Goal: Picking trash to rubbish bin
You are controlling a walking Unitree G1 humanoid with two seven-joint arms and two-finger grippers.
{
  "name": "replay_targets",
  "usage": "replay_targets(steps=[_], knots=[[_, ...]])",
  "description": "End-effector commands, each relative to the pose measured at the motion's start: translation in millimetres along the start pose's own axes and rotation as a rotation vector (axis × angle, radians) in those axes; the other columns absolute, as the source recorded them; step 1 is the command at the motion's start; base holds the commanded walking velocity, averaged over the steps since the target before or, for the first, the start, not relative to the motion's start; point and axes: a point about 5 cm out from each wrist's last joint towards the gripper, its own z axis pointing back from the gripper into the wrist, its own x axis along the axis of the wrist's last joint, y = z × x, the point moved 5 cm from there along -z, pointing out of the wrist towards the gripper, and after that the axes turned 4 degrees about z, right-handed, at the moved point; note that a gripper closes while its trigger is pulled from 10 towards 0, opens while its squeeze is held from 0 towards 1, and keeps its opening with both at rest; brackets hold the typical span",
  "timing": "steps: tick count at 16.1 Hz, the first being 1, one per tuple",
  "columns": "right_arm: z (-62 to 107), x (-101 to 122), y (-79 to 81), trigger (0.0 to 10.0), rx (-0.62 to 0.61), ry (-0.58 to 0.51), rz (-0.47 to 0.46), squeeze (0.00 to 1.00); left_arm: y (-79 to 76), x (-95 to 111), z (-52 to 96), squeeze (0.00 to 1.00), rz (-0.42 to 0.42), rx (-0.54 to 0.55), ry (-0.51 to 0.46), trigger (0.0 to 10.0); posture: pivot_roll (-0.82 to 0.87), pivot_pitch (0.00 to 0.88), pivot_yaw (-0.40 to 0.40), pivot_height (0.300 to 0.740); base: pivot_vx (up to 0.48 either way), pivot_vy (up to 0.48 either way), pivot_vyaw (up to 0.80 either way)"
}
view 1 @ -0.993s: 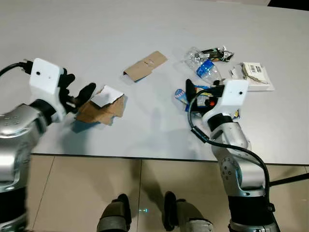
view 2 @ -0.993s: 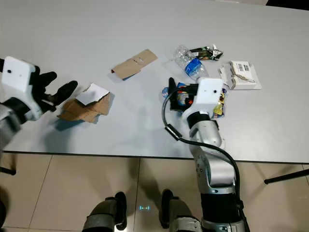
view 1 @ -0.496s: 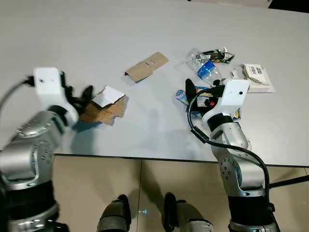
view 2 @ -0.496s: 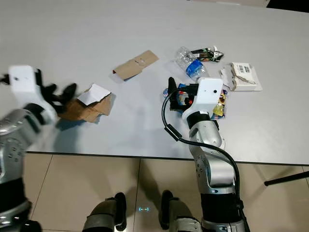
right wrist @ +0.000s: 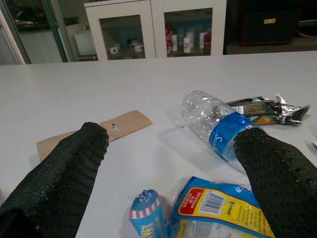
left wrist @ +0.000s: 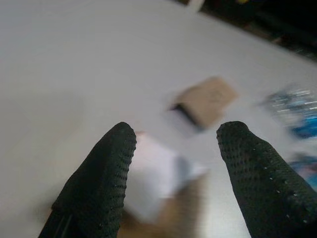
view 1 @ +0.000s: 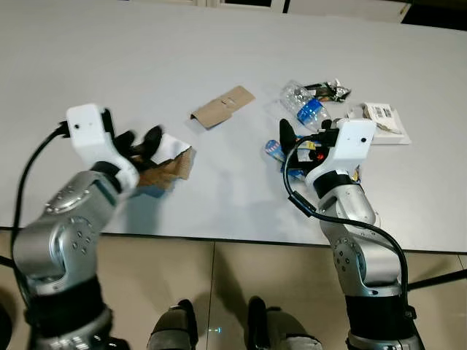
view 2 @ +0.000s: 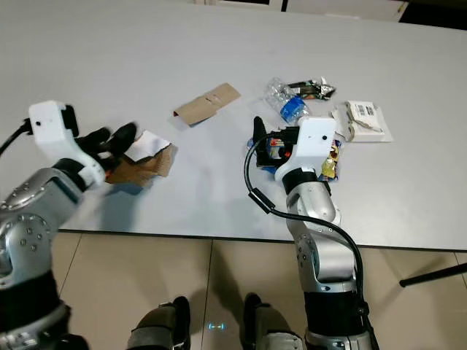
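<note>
My head pair looked steeply down on the grey table (view 1: 146, 58); wrist cameras sat low and close, both catching the flat cardboard strip (right wrist: 94, 133)

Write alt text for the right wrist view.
The right gripper, fingers spread open, hovers over a blue and yellow snack wrapper on a white table. Beyond lie a crushed plastic bottle, a flat cardboard strip and a dark foil wrapper.

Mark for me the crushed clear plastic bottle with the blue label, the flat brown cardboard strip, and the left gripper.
Crushed clear plastic bottle (right wrist: 225, 134): right wrist view, blue label.
Flat brown cardboard strip (view 1: 222, 106): left eye view, middle.
Left gripper (left wrist: 173, 148): left wrist view, midway between fingertips.
</note>
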Motion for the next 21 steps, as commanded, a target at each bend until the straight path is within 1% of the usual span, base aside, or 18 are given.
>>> replay_targets(steps=[1, 3, 5, 6, 7, 9, 10, 11, 12, 13, 14, 15, 16, 17, 18, 19, 20, 21], knots=[[-0.9, 2, -2.0, 10.0, -0.002, -0.012, -0.003, 0.00, -13.4, -8, 6.2, 0.00, 0.006, -0.031, 0.027, 10.0, -0.01, 0.213, -0.046, 0.740, 0.000, 0.000, 0.00], [-0.8, 2, -1.6, 10.0, 0.000, -0.011, -0.003, 0.00, -10.0, -13, 11.2, 0.00, 0.025, 0.032, 0.019, 10.0, 0.00, 0.218, -0.045, 0.740, 0.000, 0.000, 0.00], [-0.1, 1, -2.4, 10.0, -0.003, -0.007, -0.004, 0.00, 6.5, -21, 20.8, 0.00, 0.052, 0.214, 0.002, 10.0, 0.00, 0.226, -0.046, 0.740, 0.000, 0.000, 0.00], [0.0, 0, -2.5, 10.0, -0.003, -0.006, -0.005, 0.00, 7.8, -24, 21.9, 0.00, 0.024, 0.231, 0.006, 10.0, 0.00, 0.229, -0.048, 0.740, 0.000, 0.000, 0.00], [-0.1, -1, -1.8, 10.0, -0.002, -0.004, -0.006, 0.00, 3.1, -32, 19.7, 0.00, -0.026, 0.213, 0.028, 10.0, 0.00, 0.229, -0.048, 0.740, 0.000, 0.000, 0.00], [-0.4, -1, -0.8, 10.0, 0.000, -0.003, -0.008, 0.00, -6.4, -35, 14.8, 0.00, -0.125, 0.167, 0.050, 10.0, 0.00, 0.229, -0.050, 0.740, 0.000, 0.000, 0.00], [-0.6, -1, -1.3, 10.0, -0.003, -0.003, -0.008, 0.00, -24.2, -37, 9.7, 0.00, -0.366, 0.030, 0.067, 10.0, 0.00, 0.228, -0.049, 0.740, 0.000, 0.000, 0.00], [-0.6, -1, -1.8, 10.0, -0.004, -0.003, -0.006, 0.00, -30.2, -39, 9.2, 0.00, -0.467, -0.028, 0.073, 10.0, -0.01, 0.228, -0.049, 0.740, 0.000, 0.000, 0.00], [-0.4, -1, -3.0, 10.0, -0.009, -0.003, -0.004, 0.00, -32.5, -34, 8.5, 0.00, -0.636, -0.090, 0.045, 10.0, 0.00, 0.227, -0.047, 0.740, 0.000, 0.000, 0.00], [-0.2, -1, -3.6, 10.0, -0.012, -0.002, -0.005, 0.00, -31.2, -25, 7.7, 0.00, -0.756, -0.114, 0.003, 10.0, 0.00, 0.227, -0.044, 0.740, 0.000, 0.000, 0.00], [-0.1, -1, -3.6, 10.0, -0.013, -0.002, -0.005, 0.00, -29.5, -21, 7.6, 0.00, -0.800, -0.116, -0.006, 10.0, 0.00, 0.227, -0.043, 0.740, 0.000, 0.000, 0.00], [0.1, -2, -3.5, 10.0, -0.016, -0.001, -0.007, 0.00, -23.7, -14, 11.2, 0.00, -1.076, -0.183, -0.017, 10.0, 0.00, 0.229, -0.041, 0.740, 0.000, 0.000, 0.00], [0.1, -2, -3.5, 10.0, -0.017, -0.001, -0.008, 0.00, -22.7, -13, 12.8, 0.00, -1.144, -0.211, -0.015, 10.0, 0.01, 0.229, -0.040, 0.740, 0.000, 0.000, 0.00], [0.2, -3, -3.3, 10.0, -0.018, 0.000, -0.010, 0.00, -16.6, -11, 18.8, 0.00, -1.290, -0.260, -0.013, 10.0, 0.01, 0.229, -0.039, 0.740, 0.000, 0.000, 0.00], [0.2, -3, -3.4, 10.0, -0.019, 0.000, -0.011, 0.00, -14.7, -14, 20.4, 0.00, -1.351, -0.292, 0.010, 10.0, 0.01, 0.229, -0.039, 0.740, 0.000, 0.000, 0.00], [0.2, -4, -3.6, 10.0, -0.021, 0.000, -0.013, 0.00, -8.2, -20, 25.4, 0.00, -1.451, -0.340, 0.051, 10.0, 0.02, 0.229, -0.036, 0.740, 0.000, 0.000, 0.00], [0.1, -4, -3.7, 10.0, -0.022, -0.001, -0.013, 0.00, -1.6, -23, 32.8, 0.00, -1.512, -0.377, 0.077, 10.0, 0.02, 0.231, -0.035, 0.740, 0.000, 0.000, 0.00], [0.0, -4, -3.7, 10.0, -0.022, -0.001, -0.013, 0.00, 1.8, -27, 39.0, 0.00, -1.532, -0.406, 0.092, 10.0, 0.02, 0.231, -0.035, 0.740, 0.000, 0.000, 0.00]])
